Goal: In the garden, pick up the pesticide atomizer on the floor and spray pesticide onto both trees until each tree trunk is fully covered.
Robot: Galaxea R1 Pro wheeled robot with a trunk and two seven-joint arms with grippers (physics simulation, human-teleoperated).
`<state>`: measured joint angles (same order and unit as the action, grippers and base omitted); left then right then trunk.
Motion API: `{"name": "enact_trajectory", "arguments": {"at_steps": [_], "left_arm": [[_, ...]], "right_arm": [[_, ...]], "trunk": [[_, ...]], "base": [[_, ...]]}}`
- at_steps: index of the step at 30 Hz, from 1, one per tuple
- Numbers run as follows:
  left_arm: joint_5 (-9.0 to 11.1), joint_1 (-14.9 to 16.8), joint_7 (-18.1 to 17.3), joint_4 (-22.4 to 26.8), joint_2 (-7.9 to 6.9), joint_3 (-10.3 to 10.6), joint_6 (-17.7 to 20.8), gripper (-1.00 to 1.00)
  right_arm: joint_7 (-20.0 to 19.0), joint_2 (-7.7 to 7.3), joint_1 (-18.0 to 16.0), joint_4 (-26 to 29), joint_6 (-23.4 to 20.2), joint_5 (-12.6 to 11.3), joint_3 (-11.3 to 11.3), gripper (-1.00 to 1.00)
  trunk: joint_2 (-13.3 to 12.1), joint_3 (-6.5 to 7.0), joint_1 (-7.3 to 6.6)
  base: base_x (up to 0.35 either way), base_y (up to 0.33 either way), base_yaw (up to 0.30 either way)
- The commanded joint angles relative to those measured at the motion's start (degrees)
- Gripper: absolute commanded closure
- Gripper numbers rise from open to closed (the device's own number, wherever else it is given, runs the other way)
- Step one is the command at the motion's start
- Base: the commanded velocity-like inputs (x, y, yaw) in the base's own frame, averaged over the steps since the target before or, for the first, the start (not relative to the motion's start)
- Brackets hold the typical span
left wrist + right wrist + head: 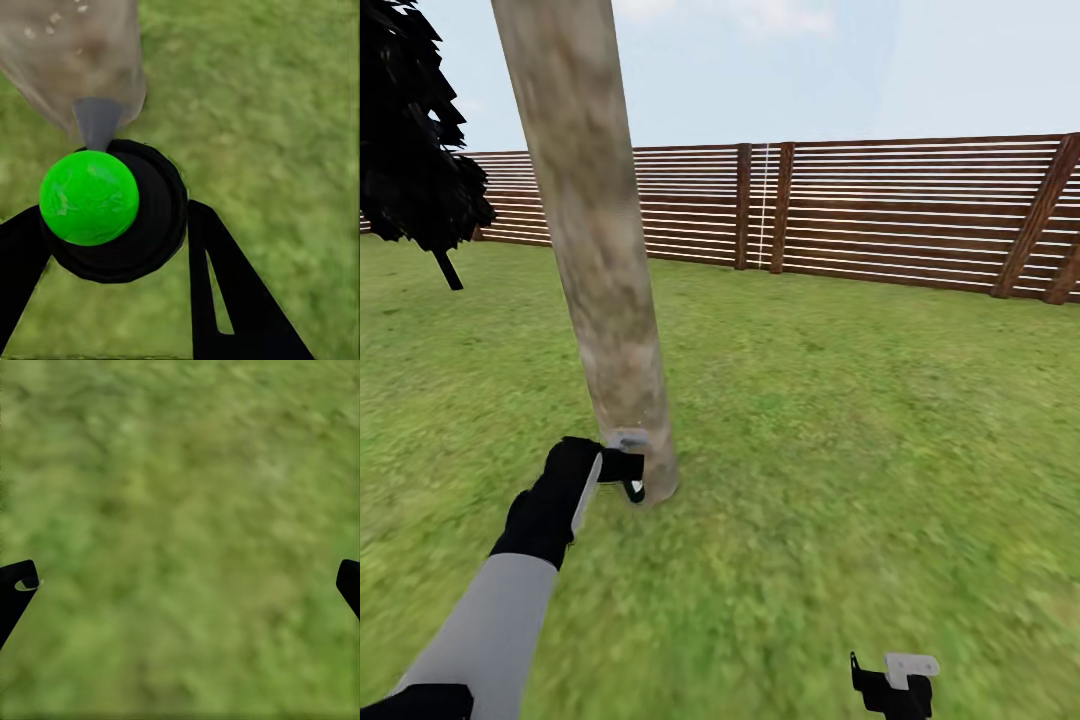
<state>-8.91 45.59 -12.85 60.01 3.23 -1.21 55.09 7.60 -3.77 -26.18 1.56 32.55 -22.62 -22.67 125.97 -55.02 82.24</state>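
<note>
Your left claw (pixel 112 247) is pinching the pesticide atomizer (pixel 88 196) by its black collar, grey nozzle aiming at the foot of the tree trunk (pixel 585 230), just beside the bark. I'd say you're working the lowest band, so keep the nozzle square and sweep upward and around. Whitish pesticide (pixel 54 16) specks are showing on the bark. Your right claw (pixel 180 585) is hanging spread and empty over lawn (pixel 860 420). Plenty of open grass for circling; the fence (pixel 900 210) is sitting well apart.
</note>
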Motion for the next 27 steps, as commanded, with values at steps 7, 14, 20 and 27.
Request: {"name": "enact_trajectory", "arguments": {"at_steps": [7,14,20,27], "left_arm": [[0.7,-0.3,-0.8,5.2,-5.71,-0.4,2.7,1.0],[0.8,1.8,-0.9,3.2,-5.01,0.1,3.7,1.0],[0.7,1.5,-0.9,0.5,-8.94,-0.3,3.8,1.0],[0.8,1.3,-0.9,0.5,-8.74,0.1,3.7,1.0]], "right_arm": [[0.3,-0.01,0.0,0.0,0.1,-0.2,-0.5,-1.0],[0.3,-0.01,0.0,-0.1,0.1,-0.2,-0.5,-1.0],[0.3,-0.01,0.0,-0.1,0.1,-0.1,-0.5,-1.0],[0.3,-0.01,0.0,-0.1,0.1,-0.1,-0.5,-1.0]], "trunk": [[0.0,-0.05,-0.01],[0.0,-0.05,-0.01],[0.0,-0.05,-0.01],[0.0,-0.05,-0.01]], "base": [[0.0,0.0,0.0],[0.0,0.0,0.0],[0.0,0.0,0.0],[0.202,0.06,0.0]]}}
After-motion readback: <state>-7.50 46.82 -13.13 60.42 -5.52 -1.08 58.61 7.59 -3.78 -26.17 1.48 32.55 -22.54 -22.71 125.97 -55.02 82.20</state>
